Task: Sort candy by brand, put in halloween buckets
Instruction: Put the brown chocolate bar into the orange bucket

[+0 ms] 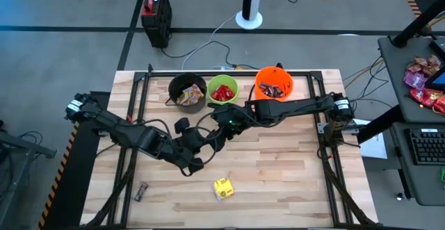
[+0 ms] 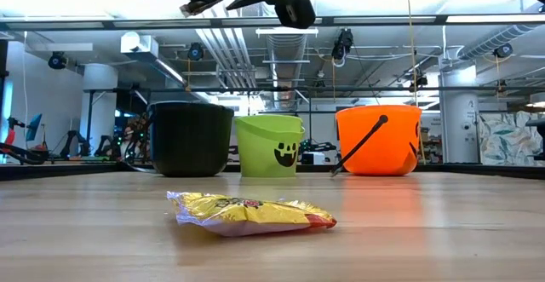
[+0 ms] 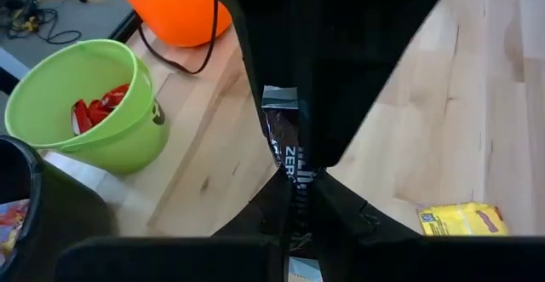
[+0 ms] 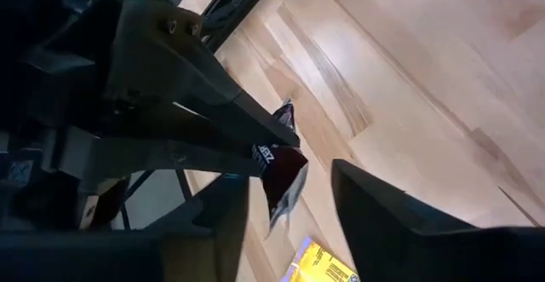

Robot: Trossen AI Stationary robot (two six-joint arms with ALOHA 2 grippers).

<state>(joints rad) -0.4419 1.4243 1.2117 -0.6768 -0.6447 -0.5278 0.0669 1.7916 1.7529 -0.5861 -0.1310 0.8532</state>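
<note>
Two matte black jointed arms (image 1: 139,136) with white-labelled bases, screw-studded wedge fingers (image 4: 213,94).

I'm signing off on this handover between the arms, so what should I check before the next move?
1. Left tool is shut on the dark bar: ok.
2. Right tool is open, with a finger on either side of the bar's free end: ok.
3. Both tools are raised well clear of the table: ok.
4. Orange bucket already holds matching dark bars: cannot tell; its contents look reddish brown from above.
5. Green bucket holds only red candy: ok.
6. Table is cleared of candy: not ok; the yellow packet still lies there.
</note>
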